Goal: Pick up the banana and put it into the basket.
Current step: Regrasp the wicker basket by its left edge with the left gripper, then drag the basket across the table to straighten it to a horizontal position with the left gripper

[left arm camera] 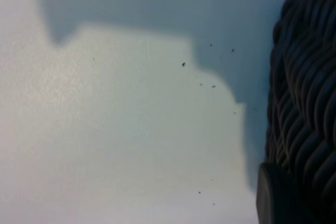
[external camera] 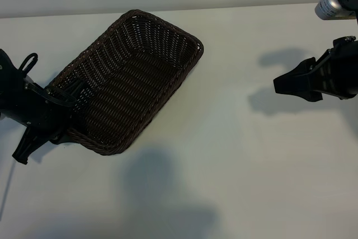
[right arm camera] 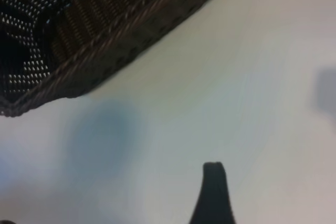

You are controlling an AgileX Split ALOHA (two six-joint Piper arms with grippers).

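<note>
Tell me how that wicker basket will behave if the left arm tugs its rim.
The basket looks empty and openly woven, so probably light; it would likely slide or swivel on the smooth table rather than tip, being shallow and broad. The left gripper sits at its rim.

You see a dark-brown basket [external camera: 140, 76] in an open woven wicker pattern with a braided rim, on a plain white bench [external camera: 251, 166]. Both tools, left [external camera: 61, 102] and right [external camera: 288, 85], are matte black.
</note>
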